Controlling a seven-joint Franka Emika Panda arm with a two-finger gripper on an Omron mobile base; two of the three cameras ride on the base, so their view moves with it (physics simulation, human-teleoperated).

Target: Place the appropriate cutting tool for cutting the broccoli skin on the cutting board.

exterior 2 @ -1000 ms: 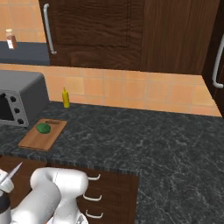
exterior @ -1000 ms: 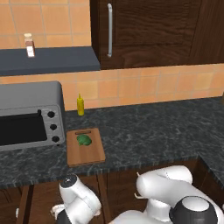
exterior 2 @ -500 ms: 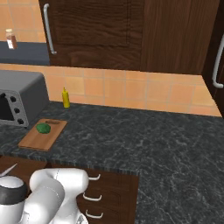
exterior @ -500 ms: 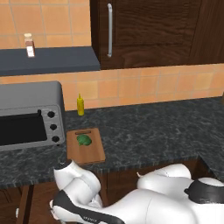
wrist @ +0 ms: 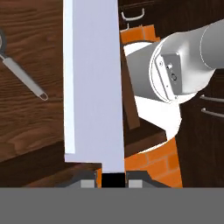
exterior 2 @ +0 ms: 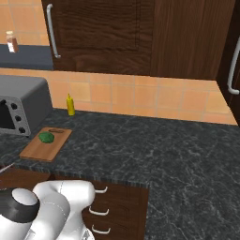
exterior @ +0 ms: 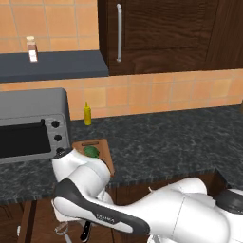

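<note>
Tool clamps the knife at its black handle. Stiff, slick, sharp blade: lay it flat beside the broccoli on the cutting board.

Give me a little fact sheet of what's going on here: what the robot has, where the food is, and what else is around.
gripper: shut on the knife, blade filling the hand view
broccoli: on the board, near its handle end
board: on the dark counter, by the toaster oven
peeler: lying in the open wooden drawer below
yellow bottle: upright at the wall, behind the board
task: knife not yet on the board
</note>
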